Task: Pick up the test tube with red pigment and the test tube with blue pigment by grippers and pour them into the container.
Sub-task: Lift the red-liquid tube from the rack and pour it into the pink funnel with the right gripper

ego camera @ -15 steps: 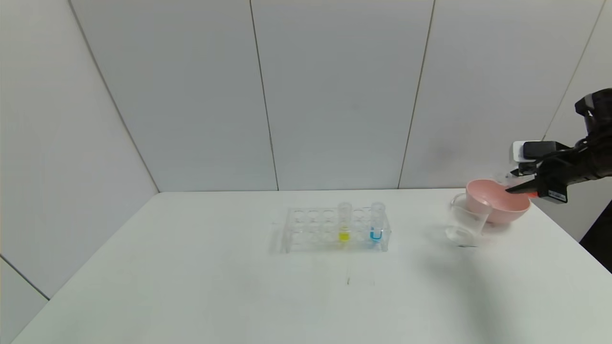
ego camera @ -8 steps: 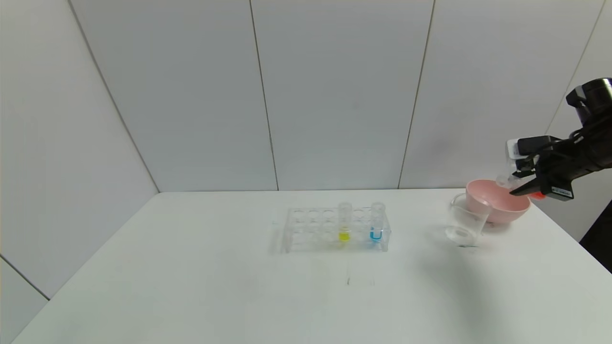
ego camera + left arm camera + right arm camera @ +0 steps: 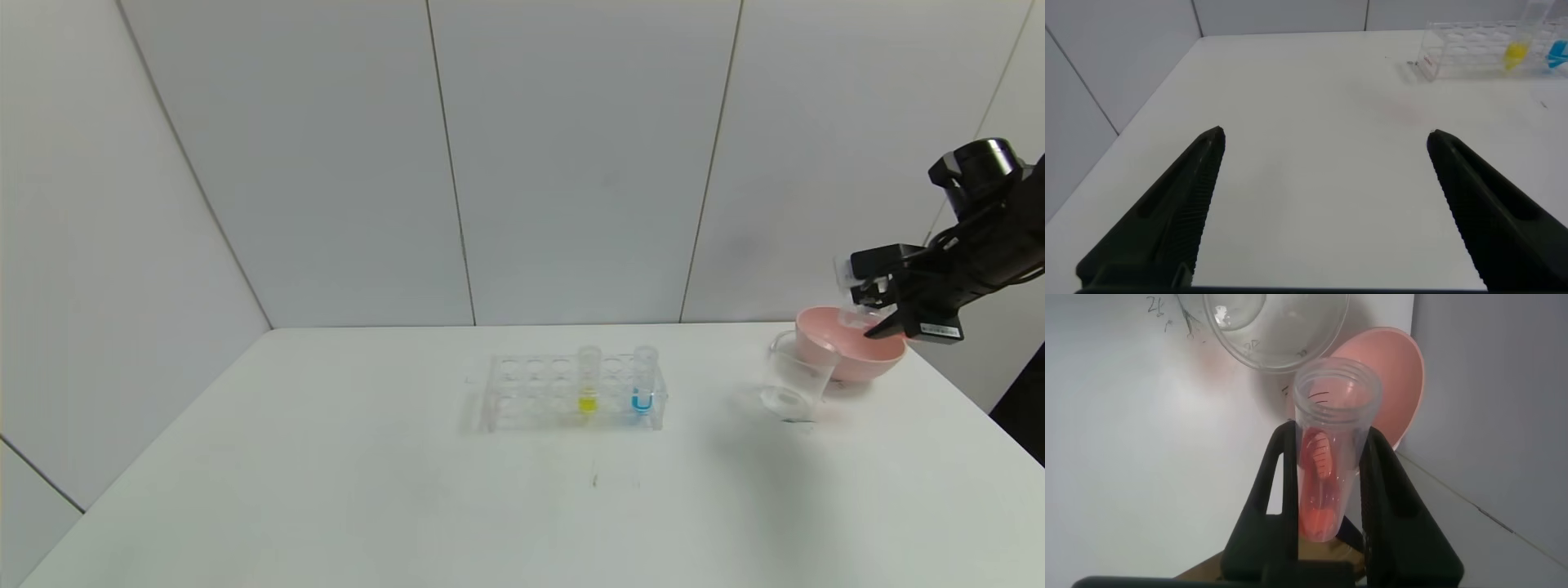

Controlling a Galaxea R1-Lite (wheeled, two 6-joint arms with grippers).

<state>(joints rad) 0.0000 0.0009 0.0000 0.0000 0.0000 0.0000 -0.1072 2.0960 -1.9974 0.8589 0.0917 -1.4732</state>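
My right gripper (image 3: 872,320) is shut on the test tube with red pigment (image 3: 1327,449), held tilted with its open mouth toward the clear glass beaker (image 3: 1275,327). In the head view the gripper hovers over the pink bowl (image 3: 849,351), just right of the beaker (image 3: 796,377). Orange-red liquid lies along the tube's wall. The test tube with blue pigment (image 3: 643,381) stands in the clear rack (image 3: 522,392) at mid-table. My left gripper (image 3: 1323,139) is open and empty over bare table, well away from the rack (image 3: 1462,55).
A tube with yellow liquid (image 3: 589,380) stands in the rack left of the blue one. The pink bowl (image 3: 1392,384) sits right behind the beaker near the table's right edge. Grey wall panels close the back.
My right gripper has barely moved with the red tube, and stays over the bowl near the beaker.
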